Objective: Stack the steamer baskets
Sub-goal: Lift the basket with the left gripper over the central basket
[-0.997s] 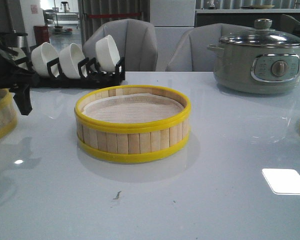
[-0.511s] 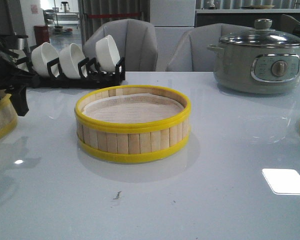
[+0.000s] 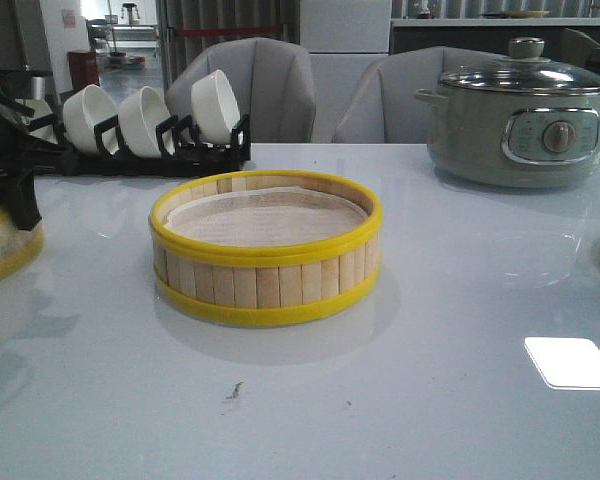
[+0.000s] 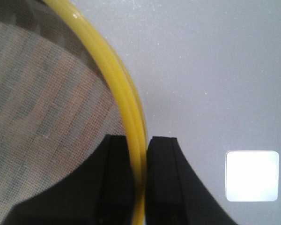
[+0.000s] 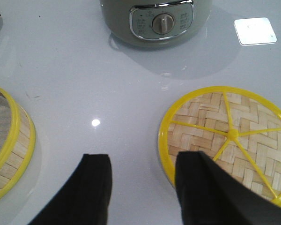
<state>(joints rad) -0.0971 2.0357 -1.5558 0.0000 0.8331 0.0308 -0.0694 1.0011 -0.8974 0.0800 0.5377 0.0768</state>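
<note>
The bench is showing a smooth, glossy pale-grey top that is mirroring lights. The middle steamer basket is showing pale matt wood slats, shiny yellow plastic-looking rims and a coarse white cloth liner. The lid is showing woven bamboo under yellow ribs. The pot is gleaming, satin grey-green with a clear glass lid. The bowls are looking glazed white.

You see a glossy pale surface carrying: steamer basket centre, second basket left edge, lid right edge, pot far right, bowl rack far left.
</note>
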